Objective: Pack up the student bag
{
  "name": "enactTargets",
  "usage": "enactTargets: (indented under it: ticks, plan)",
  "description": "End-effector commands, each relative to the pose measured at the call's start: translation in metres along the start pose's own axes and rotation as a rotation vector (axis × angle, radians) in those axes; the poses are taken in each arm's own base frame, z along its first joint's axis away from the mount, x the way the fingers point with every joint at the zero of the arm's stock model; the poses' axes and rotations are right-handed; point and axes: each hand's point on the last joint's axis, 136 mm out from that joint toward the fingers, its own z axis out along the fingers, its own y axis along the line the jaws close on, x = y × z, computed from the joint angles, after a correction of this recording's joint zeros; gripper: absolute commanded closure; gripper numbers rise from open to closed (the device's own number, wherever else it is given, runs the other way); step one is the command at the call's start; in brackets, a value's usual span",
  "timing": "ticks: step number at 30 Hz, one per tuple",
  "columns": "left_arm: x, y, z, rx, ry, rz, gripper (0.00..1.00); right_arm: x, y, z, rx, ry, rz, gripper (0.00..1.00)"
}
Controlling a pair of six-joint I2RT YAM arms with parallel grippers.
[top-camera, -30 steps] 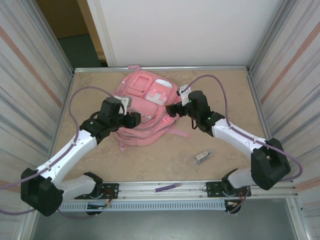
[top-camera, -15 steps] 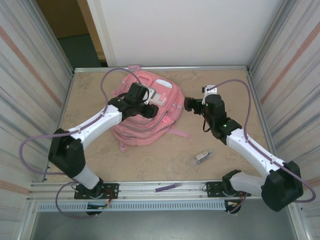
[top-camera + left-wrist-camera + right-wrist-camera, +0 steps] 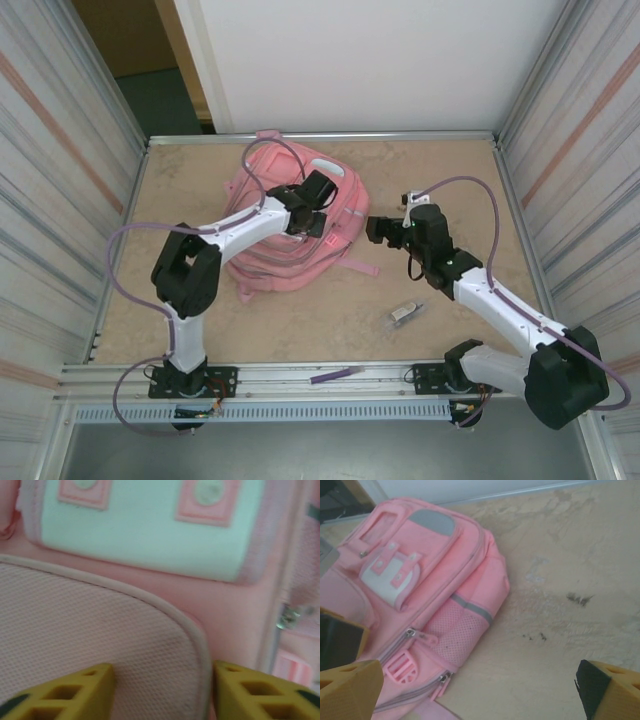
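The student bag (image 3: 268,258) is a pink backpack that lies flat at the back middle of the table, front pockets up. My left gripper (image 3: 316,224) hovers low over its front. In the left wrist view the yellow fingers (image 3: 75,692) stand apart, open, on either side of the rounded corner of a mesh pocket (image 3: 100,625), below the white flap (image 3: 140,535). My right gripper (image 3: 374,231) hangs wide open over bare table just right of the bag. Its fingers (image 3: 350,687) frame the bag's side mesh pocket (image 3: 460,630) and zippers.
A small grey-and-white object (image 3: 405,312) lies on the table at the front right. A purple pen (image 3: 333,375) rests on the front rail. A pink strap (image 3: 360,266) trails from the bag toward the right arm. Metal walls close in both sides.
My left arm has moved lower and a little to the right over the bag, jaws narrowing a little. My right gripper has pulled back to the right, off the bag.
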Motion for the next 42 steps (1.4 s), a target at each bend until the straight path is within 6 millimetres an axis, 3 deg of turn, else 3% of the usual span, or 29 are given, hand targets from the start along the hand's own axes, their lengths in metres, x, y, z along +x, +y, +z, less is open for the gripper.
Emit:
enactTargets:
  ticks: [1,4,5,8,13,17,22,27,33,42]
  plan:
    - [-0.007,0.01,-0.004,-0.057,-0.002,-0.041,0.75,-0.002,0.01,-0.002,-0.063,-0.008,0.022,0.01]
    - [-0.011,-0.003,-0.014,0.024,0.002,-0.044,0.97,0.007,0.009,0.006,-0.06,0.027,-0.005,0.03]
    - [-0.013,-0.007,-0.019,0.054,0.001,-0.045,1.0,0.008,0.009,0.009,-0.057,0.041,-0.017,0.02]
    - [-0.019,-0.021,-0.041,0.181,-0.006,-0.068,1.0,0.018,0.029,0.017,-0.144,0.069,-0.113,0.01]
    - [-0.035,-0.027,-0.078,0.306,-0.054,-0.078,1.0,0.041,0.086,0.02,-0.354,0.079,-0.349,0.01]
    - [-0.041,-0.024,-0.09,0.369,-0.065,-0.111,1.0,0.031,0.118,-0.001,-0.475,-0.151,-0.414,0.01]
    - [-0.038,-0.036,-0.098,0.493,-0.029,-0.16,1.0,0.035,0.126,0.013,-0.484,-0.135,-0.5,0.01]
    - [-0.039,-0.043,-0.106,0.595,-0.038,-0.167,1.0,0.045,0.137,0.01,-0.577,-0.217,-0.532,0.01]
    - [-0.037,-0.039,-0.111,0.674,-0.032,-0.194,1.0,0.069,0.139,0.022,-0.697,-0.02,-0.576,0.01]
    - [-0.033,-0.041,-0.118,0.818,-0.028,-0.22,1.0,0.071,0.131,0.017,-0.825,0.024,-0.653,0.01]
